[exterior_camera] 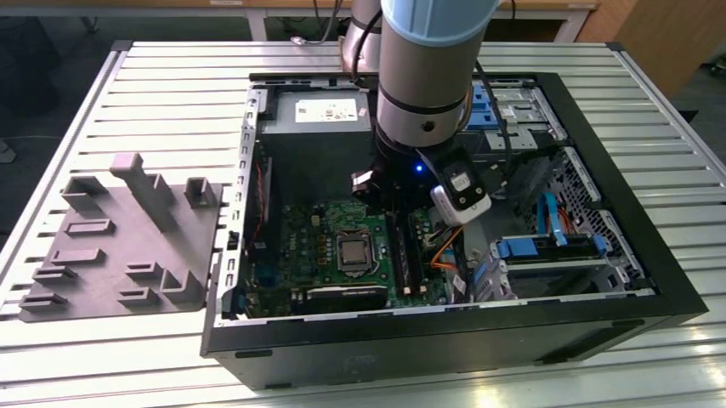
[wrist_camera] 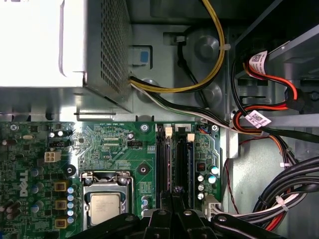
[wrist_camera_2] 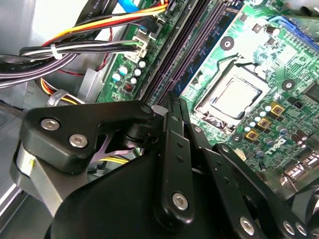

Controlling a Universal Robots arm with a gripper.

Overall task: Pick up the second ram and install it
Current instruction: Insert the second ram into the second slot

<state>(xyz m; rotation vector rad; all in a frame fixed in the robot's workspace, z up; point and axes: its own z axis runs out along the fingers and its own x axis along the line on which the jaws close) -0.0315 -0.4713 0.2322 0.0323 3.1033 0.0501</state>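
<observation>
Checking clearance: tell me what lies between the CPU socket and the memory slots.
In the first wrist view, a strip of green motherboard with one round mounting hole separates the CPU socket from the memory slots.

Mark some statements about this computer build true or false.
1. The end effector is inside the open computer case, by the memory slots. True.
2. A fan cooler covers the processor. False: the processor lies bare in its socket.
3. A grey holder lies on the table, to the exterior view's left of the case. True.
4. The case stands on a wooden floor. False: it rests on the slatted metal table.
</observation>
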